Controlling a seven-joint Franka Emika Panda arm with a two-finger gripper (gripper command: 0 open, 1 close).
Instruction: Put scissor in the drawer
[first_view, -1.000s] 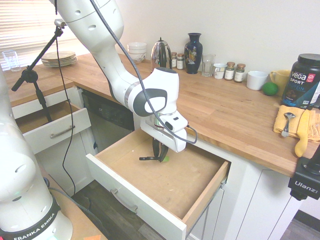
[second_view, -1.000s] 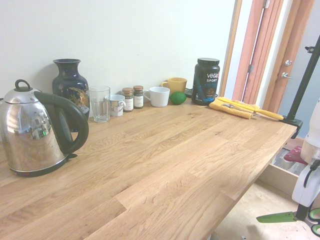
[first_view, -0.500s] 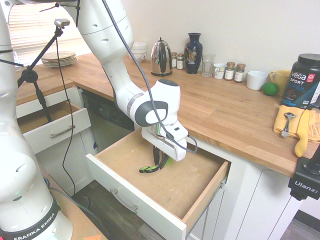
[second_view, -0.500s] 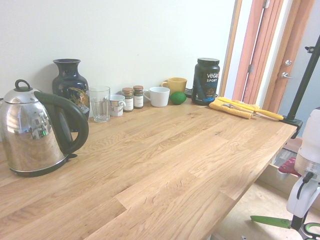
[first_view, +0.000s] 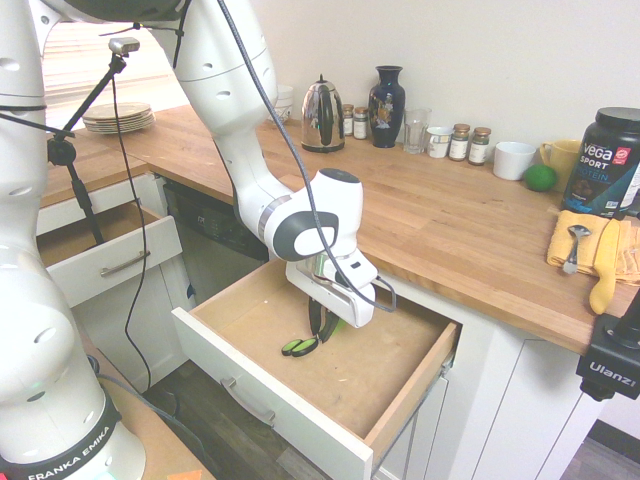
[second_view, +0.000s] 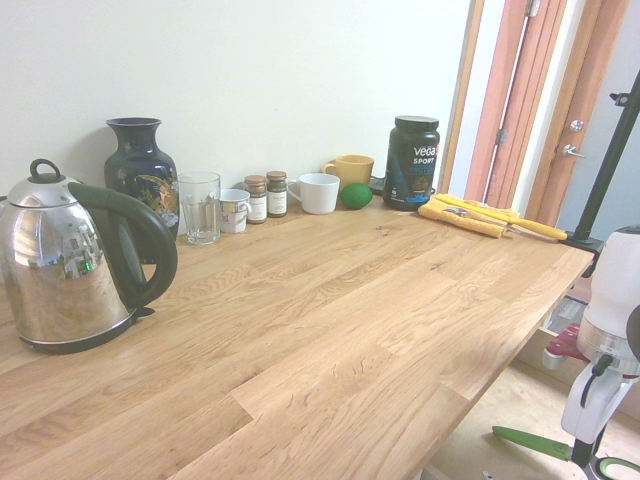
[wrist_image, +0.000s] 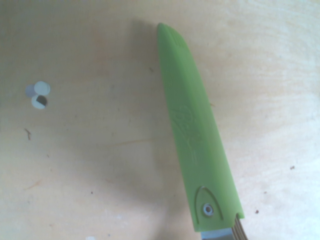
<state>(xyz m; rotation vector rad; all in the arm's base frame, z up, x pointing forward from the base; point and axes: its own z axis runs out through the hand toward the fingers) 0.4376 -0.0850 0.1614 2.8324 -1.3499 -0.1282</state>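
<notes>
- Hanging low inside the open drawer, the scissor is clasped by the gripper, its green handle loops close above the brown board bottom (whether they touch the board cannot be told).
- From the wrist view, the scissor shows as a long green sheath tapering to a point, with a small rivet near its wide end, over pale board with a few specks and two small round white bits.
- From the second exterior view, the green sheath points toward the counter's underside, below the gripper, at the lower right corner.
- The gripper's fingers are clenched on the scissor around its middle, and the white arm reaches down from the upper left in the first exterior view.
- Beyond the drawer runs the wooden counter, carrying a steel kettle, a dark blue vase, a glass, spice jars, a white mug, a green ball and a black tub.
- A smaller white-fronted drawer stands open to the left.
</notes>
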